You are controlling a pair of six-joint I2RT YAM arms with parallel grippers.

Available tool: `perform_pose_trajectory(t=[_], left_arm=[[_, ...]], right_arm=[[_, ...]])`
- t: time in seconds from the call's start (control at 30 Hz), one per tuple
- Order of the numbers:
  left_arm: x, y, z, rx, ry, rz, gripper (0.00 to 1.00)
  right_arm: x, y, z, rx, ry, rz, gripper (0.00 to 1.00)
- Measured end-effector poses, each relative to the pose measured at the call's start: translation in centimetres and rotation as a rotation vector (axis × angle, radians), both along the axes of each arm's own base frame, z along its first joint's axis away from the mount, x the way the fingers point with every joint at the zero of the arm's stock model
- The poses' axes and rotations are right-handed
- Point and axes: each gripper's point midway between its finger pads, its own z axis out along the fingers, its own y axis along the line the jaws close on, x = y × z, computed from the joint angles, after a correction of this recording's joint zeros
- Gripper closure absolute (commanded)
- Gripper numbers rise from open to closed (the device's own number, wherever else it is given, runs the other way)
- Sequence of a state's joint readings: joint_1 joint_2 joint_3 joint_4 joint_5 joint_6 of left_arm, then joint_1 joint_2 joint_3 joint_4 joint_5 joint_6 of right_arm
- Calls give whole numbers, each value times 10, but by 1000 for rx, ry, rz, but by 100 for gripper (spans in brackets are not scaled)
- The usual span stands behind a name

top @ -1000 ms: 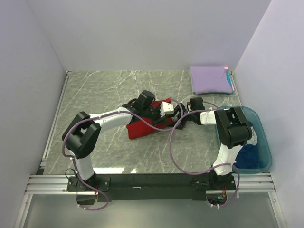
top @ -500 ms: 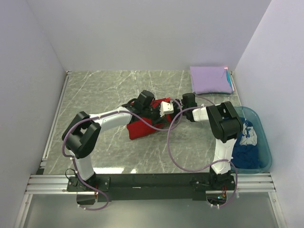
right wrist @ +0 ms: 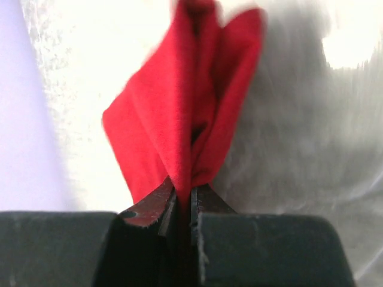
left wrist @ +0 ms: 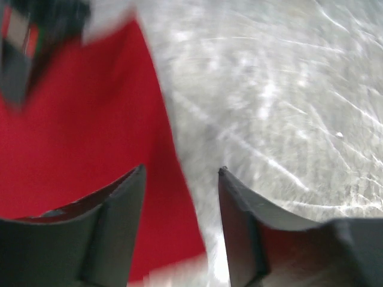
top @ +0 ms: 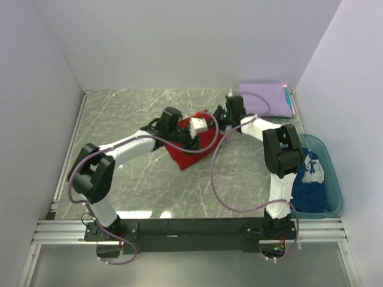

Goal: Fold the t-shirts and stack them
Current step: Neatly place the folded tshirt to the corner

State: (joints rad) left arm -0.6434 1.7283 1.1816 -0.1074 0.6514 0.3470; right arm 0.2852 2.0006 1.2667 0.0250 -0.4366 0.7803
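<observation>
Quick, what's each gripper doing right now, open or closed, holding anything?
Left gripper: open, fingers apart over the plain bright red cloth t-shirt.
Right gripper: closed, pinching a bunched fold of that same t-shirt.

Marble table (top: 119, 113) bears red t-shirt (top: 188, 156), lavender t-shirt (top: 263, 101) (folded) and teal tub (top: 330, 170).

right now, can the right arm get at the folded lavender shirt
Probably yes: the right gripper sits close beside the lavender shirt, with nothing between them. But its jaws are shut on the red shirt, so it would have to let go first.
</observation>
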Motion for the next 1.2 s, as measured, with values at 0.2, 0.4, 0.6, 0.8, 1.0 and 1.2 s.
perform_pose_trajectory(t=[0.2,0.4,0.6,0.8,1.0,1.2], left_arm=[[30,57,26,-6,41,178,6],[30,85,21,38,100,272,1],[26,98,5,86,162,335,1],[22,105,-6,104,205,378,1],[24,105,-3,95,211,397,1],[23,105,-4,96,214,399,1]], right_arm=[[65,-20,74,-239,-317,136,100],[113,-69,75,-490,-434,196,100],[140,-110,62,-643,-430,222,100],[160,-137,87,-717,-494,209,100],[165,-151,94,-777,-521,213,100],[167,-156,104,-799,-538,218,100]])
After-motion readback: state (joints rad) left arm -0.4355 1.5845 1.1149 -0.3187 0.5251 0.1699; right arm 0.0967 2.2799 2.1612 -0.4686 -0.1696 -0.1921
